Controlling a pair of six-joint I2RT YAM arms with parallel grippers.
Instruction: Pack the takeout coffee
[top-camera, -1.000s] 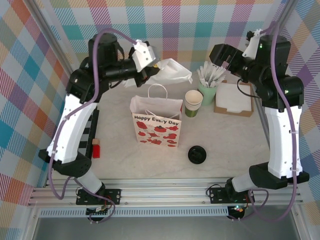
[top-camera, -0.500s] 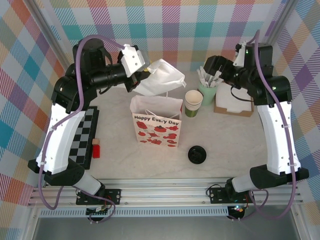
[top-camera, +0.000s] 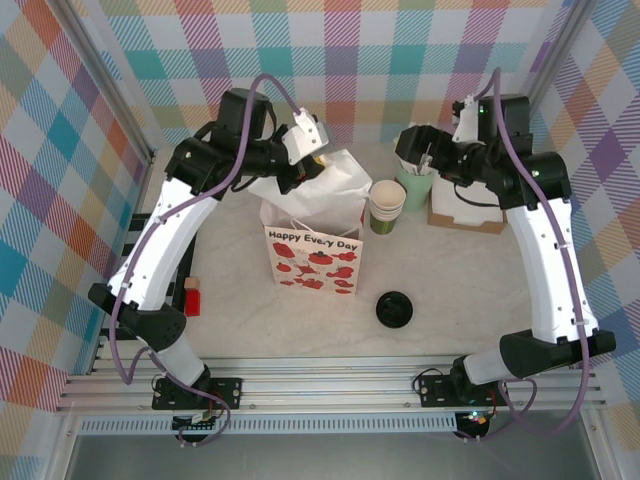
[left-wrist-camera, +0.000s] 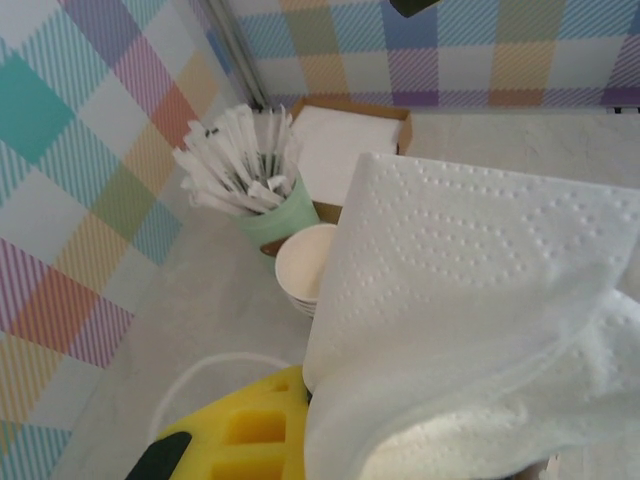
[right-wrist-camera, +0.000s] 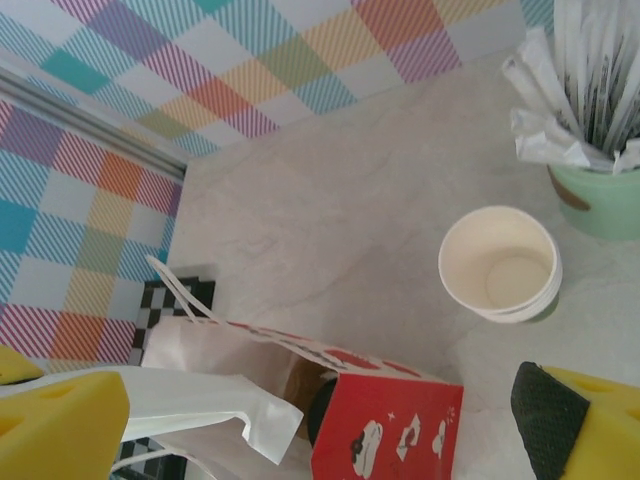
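Bag (top-camera: 313, 250) open on counter (top-camera: 450, 290); dark round top inside looks like takeout coffee (right-wrist-camera: 320, 412), upright. Left hand (top-camera: 312, 158), the nearer, clamped on napkin (top-camera: 328, 185) just above bag mouth, coffee straight below. Right hand (top-camera: 420, 150) spread, empty, farther right.

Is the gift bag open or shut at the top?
Open. In the right wrist view the gift bag's mouth gapes, dark inside, with the napkin hanging over it.
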